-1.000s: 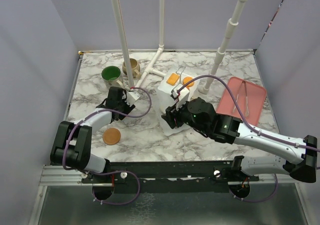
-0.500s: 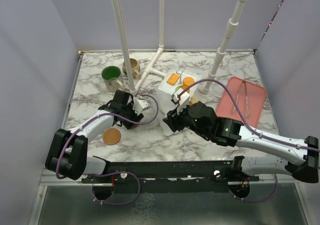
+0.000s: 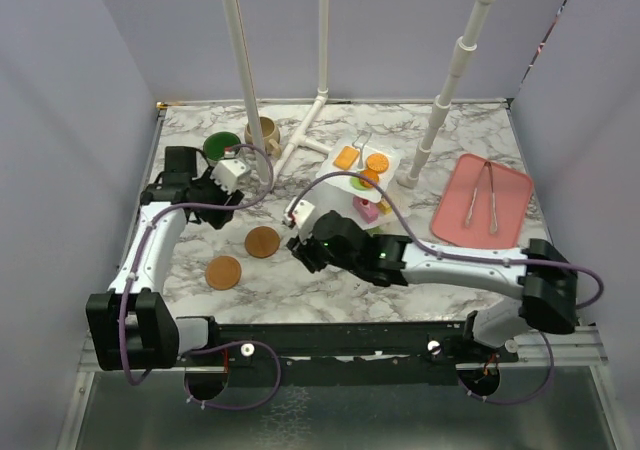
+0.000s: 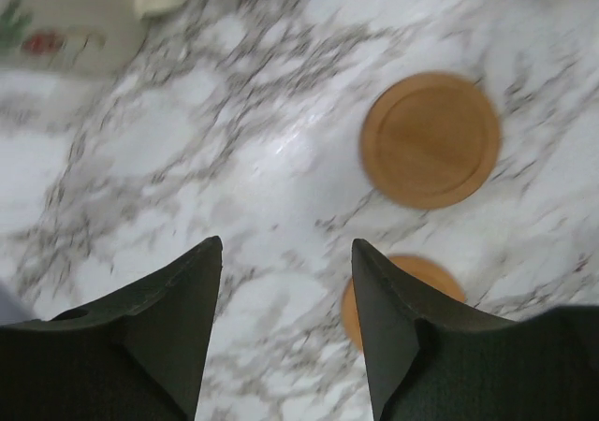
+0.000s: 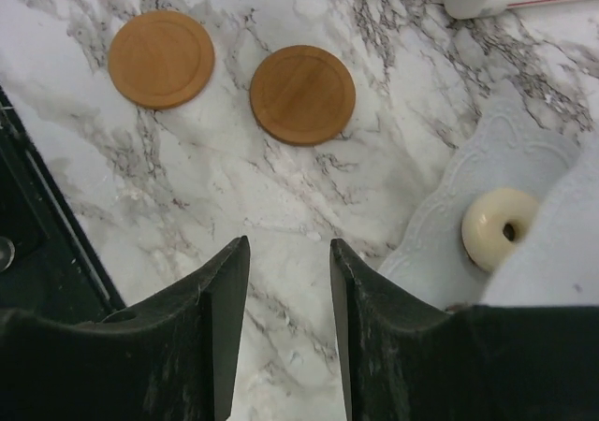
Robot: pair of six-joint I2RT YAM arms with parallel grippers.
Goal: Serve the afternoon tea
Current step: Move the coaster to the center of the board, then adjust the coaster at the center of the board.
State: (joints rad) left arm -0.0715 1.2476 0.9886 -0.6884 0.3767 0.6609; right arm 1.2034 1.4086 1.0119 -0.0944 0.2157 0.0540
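Note:
Two round brown coasters (image 3: 262, 241) (image 3: 224, 271) lie flat on the marble, apart from each other. The right wrist view shows both coasters (image 5: 302, 94) (image 5: 161, 58) ahead of my right gripper (image 5: 288, 241), which is open and empty over bare marble just left of the white tiered stand (image 3: 340, 182). A cream doughnut (image 5: 499, 226) sits on the stand's lower plate. Biscuits and pastries (image 3: 362, 162) lie on its plates. My left gripper (image 4: 285, 243) is open and empty, raised near the green-lined mug (image 3: 220, 146). The beige mug (image 3: 265, 130) stands behind it.
White pipe posts (image 3: 245, 80) (image 3: 450, 80) rise from the back of the table, their feet beside the mugs and the stand. A flat pink tray (image 3: 510, 205) with tongs (image 3: 487, 195) lies at the right. The black rail (image 3: 330, 335) runs along the near edge.
My left arm has swung back and left toward the green-lined mug, leaving a coaster on the marble. My right gripper has moved left off the stand and its jaws have narrowed.

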